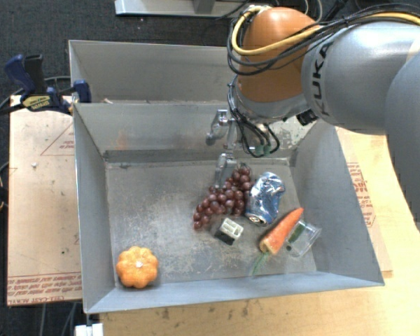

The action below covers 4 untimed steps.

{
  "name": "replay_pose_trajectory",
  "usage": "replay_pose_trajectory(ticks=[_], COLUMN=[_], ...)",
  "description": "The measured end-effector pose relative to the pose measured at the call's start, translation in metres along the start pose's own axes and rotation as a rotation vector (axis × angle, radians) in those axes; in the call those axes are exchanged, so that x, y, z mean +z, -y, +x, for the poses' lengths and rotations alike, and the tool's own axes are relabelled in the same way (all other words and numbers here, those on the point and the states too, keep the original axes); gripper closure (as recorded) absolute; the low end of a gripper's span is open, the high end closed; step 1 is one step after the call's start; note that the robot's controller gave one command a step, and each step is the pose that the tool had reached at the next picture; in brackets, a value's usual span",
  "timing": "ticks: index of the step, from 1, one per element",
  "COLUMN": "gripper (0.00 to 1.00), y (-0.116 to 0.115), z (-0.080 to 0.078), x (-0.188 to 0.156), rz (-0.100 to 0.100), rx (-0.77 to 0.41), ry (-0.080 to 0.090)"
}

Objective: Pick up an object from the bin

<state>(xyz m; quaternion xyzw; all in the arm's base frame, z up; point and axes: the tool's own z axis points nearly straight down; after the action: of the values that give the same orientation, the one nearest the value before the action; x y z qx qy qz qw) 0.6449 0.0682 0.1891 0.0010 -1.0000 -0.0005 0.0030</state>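
My orange wrist cover hides the top of my jaws, and I cannot tell how wide they stand. Their tips hang just above the upper end of the dark grape bunch. A crumpled silver packet lies just right of the grapes, with a small black block below them. Bare bin floor opens to their left.

Bright, even overhead light; soft, faint shadows
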Motion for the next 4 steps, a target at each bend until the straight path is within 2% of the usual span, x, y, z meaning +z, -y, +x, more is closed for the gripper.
replay_pose_trajectory(ticks=[1,2,3,4], gripper=[0.0,0.0,0.0,0.0], y=[0.0,0.017,0.084,0.055], z=[-0.002,0.002,0.016,0.027], x=[-0.005,0.026,0.037,0.05], rz=[0.0,-0.001,0.004,0.002], rx=[0.001,-0.15,-0.367,-0.607], ry=[0.008,0.016,0.008,0.008])
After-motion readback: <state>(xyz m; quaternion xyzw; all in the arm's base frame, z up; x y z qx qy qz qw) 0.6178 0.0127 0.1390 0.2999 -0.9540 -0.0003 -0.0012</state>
